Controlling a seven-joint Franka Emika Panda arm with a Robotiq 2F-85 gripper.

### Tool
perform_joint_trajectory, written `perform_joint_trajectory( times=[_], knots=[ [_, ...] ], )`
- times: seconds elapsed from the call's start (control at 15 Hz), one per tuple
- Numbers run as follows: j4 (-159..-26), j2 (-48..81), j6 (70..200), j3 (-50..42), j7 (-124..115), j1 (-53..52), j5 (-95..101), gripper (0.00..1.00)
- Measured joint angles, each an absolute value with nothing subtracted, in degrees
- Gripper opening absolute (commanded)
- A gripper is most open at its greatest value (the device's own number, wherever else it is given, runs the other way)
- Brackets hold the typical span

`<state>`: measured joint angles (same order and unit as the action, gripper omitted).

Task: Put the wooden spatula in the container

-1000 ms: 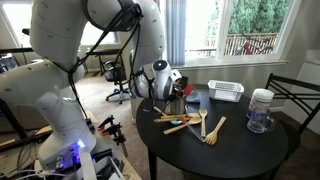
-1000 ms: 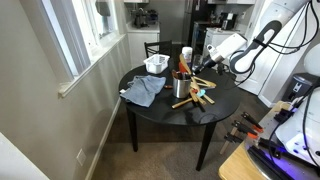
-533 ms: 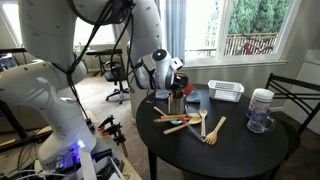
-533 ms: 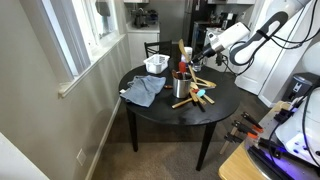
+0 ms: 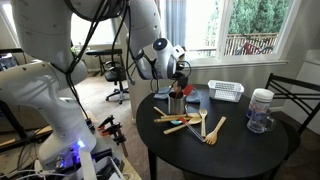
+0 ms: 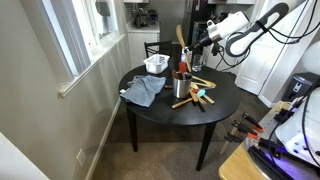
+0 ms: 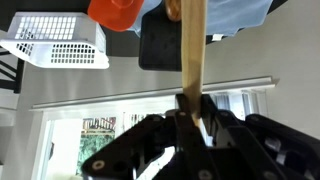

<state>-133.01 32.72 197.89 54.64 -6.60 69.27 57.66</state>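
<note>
Clamped on the pale wooden spatula (image 6: 181,38), whose long axis stands nearly upright, the end effector (image 7: 193,108) holds it top-centre of frame, directly above the small silver metallic cylindrical container (image 6: 181,88) on the round black table (image 6: 215,108), so the coming move is probably straight down.

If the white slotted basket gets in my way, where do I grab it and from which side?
Pinch one long wall of the white slotted basket at its rim from straight above, straddling it: it stands upright, open-topped and thin-walled, and looks too wide to span. The hand holds the wooden spatula; place that first.
</note>
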Motion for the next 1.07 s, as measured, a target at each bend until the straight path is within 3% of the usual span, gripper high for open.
perform_joint_trajectory(
  times=[0.33, 1.07],
  knots=[
    [-129.34, 32.95, 197.79, 52.3, -4.82, 64.57, 53.54, 0.09],
    [-120.34, 41.68, 197.06, 38.21, -4.1, 46.51, 51.53, 0.09]
  ],
)
